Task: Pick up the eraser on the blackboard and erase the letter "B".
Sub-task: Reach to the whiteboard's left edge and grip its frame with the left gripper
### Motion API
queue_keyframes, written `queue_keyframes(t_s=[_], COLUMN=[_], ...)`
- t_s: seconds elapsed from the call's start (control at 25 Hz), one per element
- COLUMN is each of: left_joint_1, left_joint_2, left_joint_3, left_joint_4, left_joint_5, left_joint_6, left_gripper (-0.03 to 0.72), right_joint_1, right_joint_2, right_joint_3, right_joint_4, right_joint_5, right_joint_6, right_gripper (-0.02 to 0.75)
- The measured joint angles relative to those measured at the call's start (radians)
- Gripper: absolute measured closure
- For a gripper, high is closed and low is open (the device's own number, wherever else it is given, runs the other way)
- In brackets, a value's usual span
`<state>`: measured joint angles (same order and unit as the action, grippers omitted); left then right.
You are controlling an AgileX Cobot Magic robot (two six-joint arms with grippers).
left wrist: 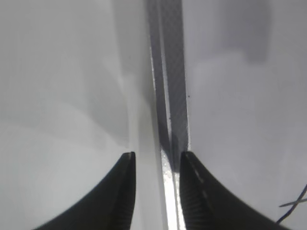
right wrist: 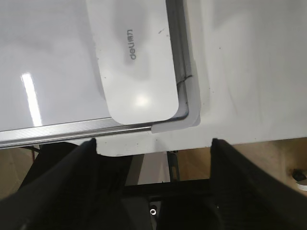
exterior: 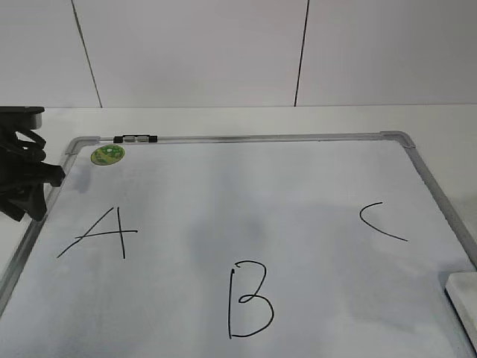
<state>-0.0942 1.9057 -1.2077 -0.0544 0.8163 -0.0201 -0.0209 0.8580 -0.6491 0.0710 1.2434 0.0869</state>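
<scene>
We see the eraser [right wrist: 136, 62] lying flat in the board's [exterior: 246, 137] near right corner, just inside the frame; ext. view catches only its edge [exterior: 462, 287]. The "B" [exterior: 250, 298] sits low center, intact, w/ "A" [exterior: 100, 235] to its left and "C" [exterior: 380, 221] to its right. R gripper [right wrist: 153, 143] hovers above the corner, jaws spread wide, holding nothing. L gripper [left wrist: 157, 160] parks over the left frame rail [left wrist: 168, 96], fingers parted a little, empty. We judge the eraser light, rigid, w/ a smooth plastic shell, prob. slippery, so pinch it across the short width at mid-length, long sides between the pads, and keep it level. The frame edge right beside it could block one finger.
</scene>
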Motion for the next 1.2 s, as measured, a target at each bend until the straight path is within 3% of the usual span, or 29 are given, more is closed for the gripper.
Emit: queue_keyframes(t_s=[1.2], left_joint_1=[0.0], left_joint_2=[0.0], left_joint_3=[0.0], left_joint_4=[-0.03], left_joint_5=[0.041], left_joint_6=[0.041], left_gripper=[0.454], right_joint_1=[0.0], right_joint_2=[0.0], right_joint_3=[0.0], right_joint_4=[0.0], right_joint_5=[0.0], right_joint_6=[0.0], right_gripper=[0.155])
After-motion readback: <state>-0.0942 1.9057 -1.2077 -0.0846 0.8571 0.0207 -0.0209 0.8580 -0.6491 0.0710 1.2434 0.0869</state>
